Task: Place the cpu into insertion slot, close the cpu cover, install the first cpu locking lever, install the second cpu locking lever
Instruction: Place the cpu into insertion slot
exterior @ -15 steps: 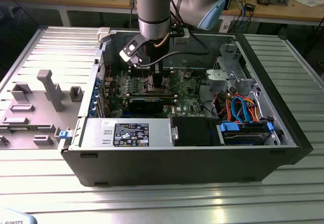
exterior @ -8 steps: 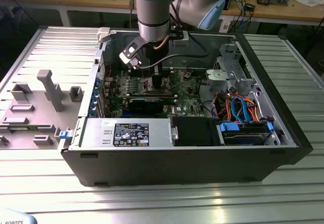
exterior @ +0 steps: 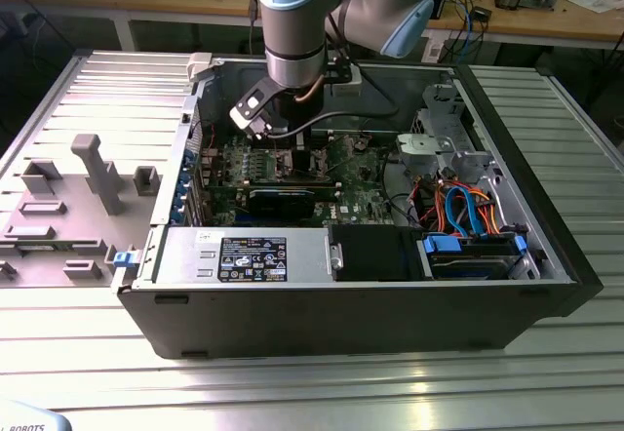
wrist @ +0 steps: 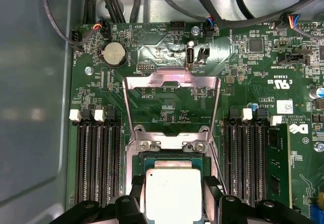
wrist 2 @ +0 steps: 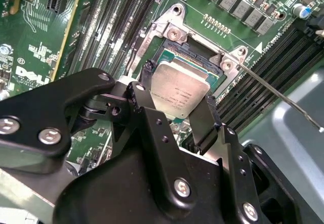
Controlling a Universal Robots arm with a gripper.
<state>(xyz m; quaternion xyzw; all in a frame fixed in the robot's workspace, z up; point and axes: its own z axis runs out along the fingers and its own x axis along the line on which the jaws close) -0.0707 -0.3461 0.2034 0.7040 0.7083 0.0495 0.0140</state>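
two fingers (wrist 2: 205, 122) of the gripper (wrist 2: 179, 95) gripped the cpu (wrist 2: 179, 84) by opposite edges, right at the insertion slot (wrist 2: 174, 57) on the green board (wrist 2: 40, 46); the cpu cover (wrist: 172, 79) stood swung open beyond it.

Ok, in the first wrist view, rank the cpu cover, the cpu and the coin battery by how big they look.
1. cpu cover, raised open, so perhaps nearer the camera
2. cpu, its lower edge cut off
3. coin battery, clearly smallest
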